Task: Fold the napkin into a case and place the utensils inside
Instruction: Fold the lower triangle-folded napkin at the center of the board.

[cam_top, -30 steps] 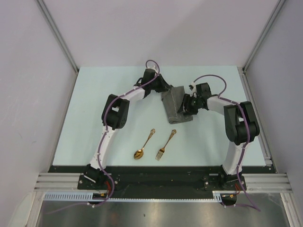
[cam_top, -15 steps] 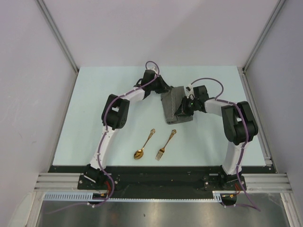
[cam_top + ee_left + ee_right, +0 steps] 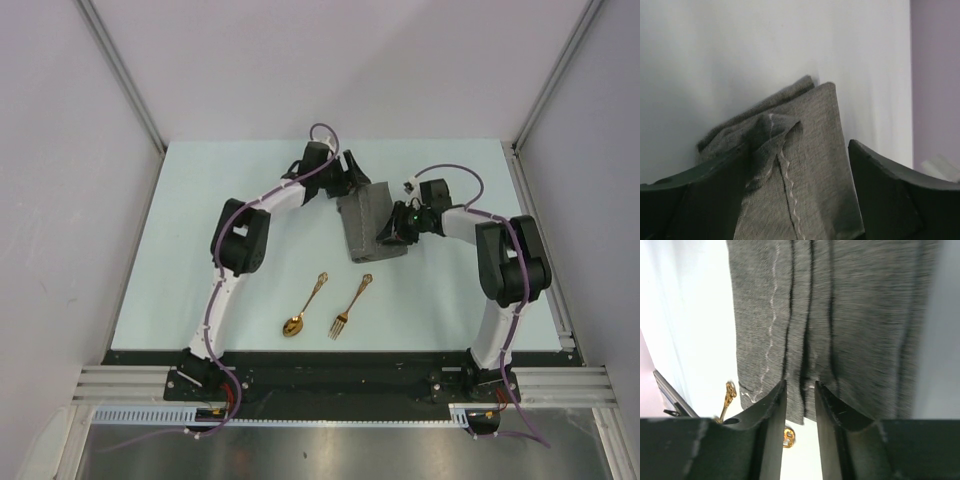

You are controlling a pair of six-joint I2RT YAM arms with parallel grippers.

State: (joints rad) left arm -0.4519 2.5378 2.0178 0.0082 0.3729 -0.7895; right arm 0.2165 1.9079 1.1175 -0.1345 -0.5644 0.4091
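The napkin [image 3: 368, 225], folded into a narrow grey strip, is laid on the surface [image 3: 200, 220] between the arms; its far end is straddled by the left gripper [image 3: 352, 182], whose jaws are spread wide with the cloth loose between them; its right edge is met by the right gripper [image 3: 388, 236], jaws set narrowly apart over the folds, and whether a fold is pinched cannot be told; the spoon [image 3: 303, 308] and fork [image 3: 350, 307] are laid side by side nearer the bases, apart from the napkin.
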